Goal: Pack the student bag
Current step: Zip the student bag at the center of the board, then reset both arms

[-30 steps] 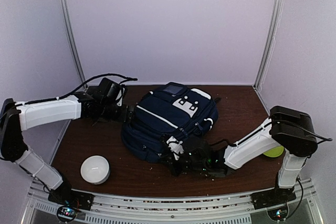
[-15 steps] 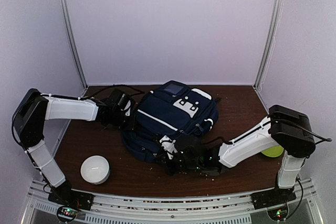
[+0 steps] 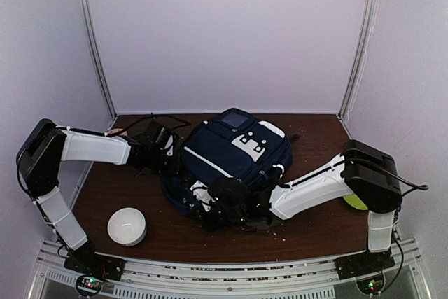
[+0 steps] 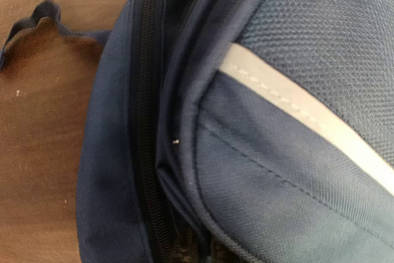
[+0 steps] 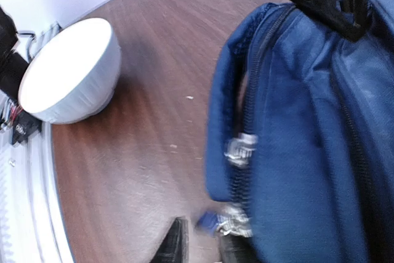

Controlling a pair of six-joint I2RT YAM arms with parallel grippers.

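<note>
The student bag (image 3: 238,152) lies in the middle of the table, dark navy with white stripes and patches. My left gripper (image 3: 170,157) presses into its left side. In the left wrist view its fingers are hidden and a fold of the bag's fabric (image 4: 184,201) beside the zip (image 4: 144,121) runs down to where they meet, so it is shut on that fabric. My right gripper (image 5: 206,246) sits low at the bag's front left corner (image 3: 208,209), fingers slightly apart. A blue zip tab (image 5: 212,221) on a metal slider (image 5: 237,221) lies just above the fingertips. A second slider (image 5: 241,149) sits higher on the zip.
A white ribbed bowl (image 3: 127,226) stands near the front left, close to the right gripper's path (image 5: 71,72). A yellow-green object (image 3: 358,201) peeks from behind the right arm. The table's front rail (image 3: 224,271) runs just below.
My left gripper reached the bag's left side and closed on it. My right gripper slid left along the bag's front edge, and its fingers have parted a little.
</note>
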